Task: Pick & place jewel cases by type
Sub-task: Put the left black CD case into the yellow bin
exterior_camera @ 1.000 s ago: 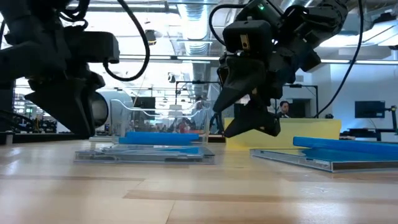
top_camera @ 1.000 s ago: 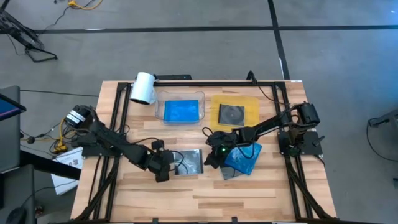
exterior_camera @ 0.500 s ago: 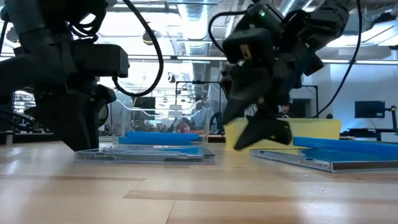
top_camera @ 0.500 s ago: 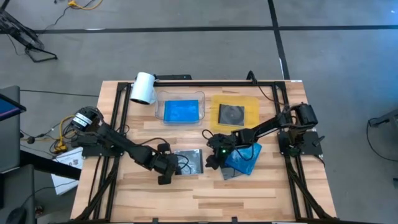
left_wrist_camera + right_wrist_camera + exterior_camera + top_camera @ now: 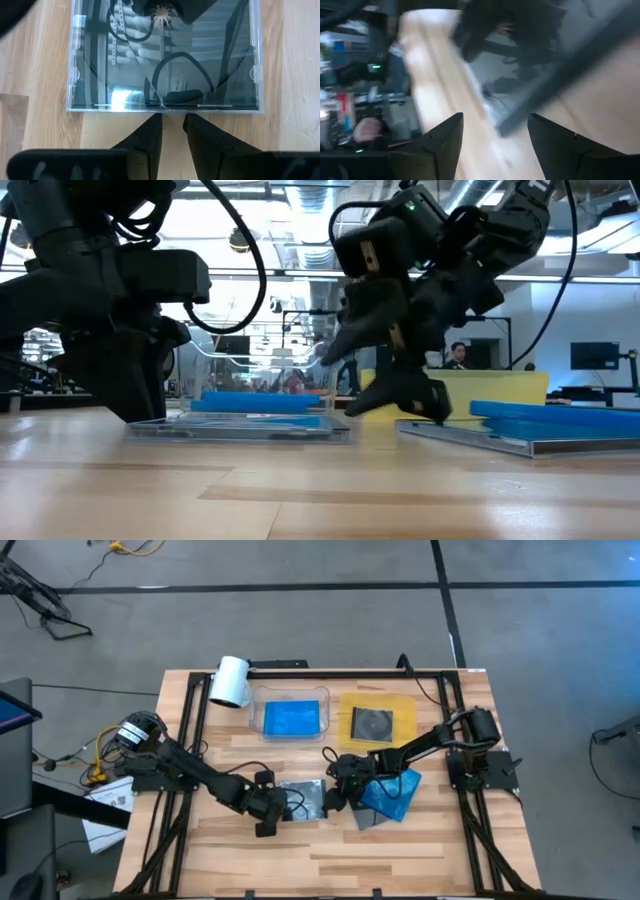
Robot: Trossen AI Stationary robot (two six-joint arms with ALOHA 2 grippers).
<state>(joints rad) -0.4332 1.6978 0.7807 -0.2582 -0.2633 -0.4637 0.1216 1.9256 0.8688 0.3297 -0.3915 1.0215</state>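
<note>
Down at the middle of the wooden table (image 5: 200, 840), seen from above: a grey-clear jewel case (image 5: 303, 801) lying flat, with both grippers at its sides. Left gripper (image 5: 280, 810) at the 9 o'clock edge of this case, low on the wood. Fingers (image 5: 150, 135) nearly together with only a thin gap, tips just at the case edge in the left wrist view; whether pinching the edge or only touching, cannot tell. Right gripper (image 5: 335, 795) at the 3 o'clock side of the same case, tilted down toward the table in the low view. Fingers (image 5: 445, 140) spread wide apart in the right wrist view, holding nothing.

Just at 3 o'clock from the right gripper: a blue jewel case (image 5: 392, 790) resting askew over another grey-clear case (image 5: 368, 819), partly covered by the arm. Same blue case (image 5: 555, 417) raised off the wood in the low view.

Toward 12 o'clock from the centre: a clear tray (image 5: 257, 720) with a second blue jewel case (image 5: 292, 719) inside. Beside it, at its 3 o'clock: a yellow tray (image 5: 405, 705) carrying a case with a dark disc (image 5: 372, 723). At 9 o'clock from the clear tray, near the table corner: a white cylinder (image 5: 230, 682) lying on its side.
</note>
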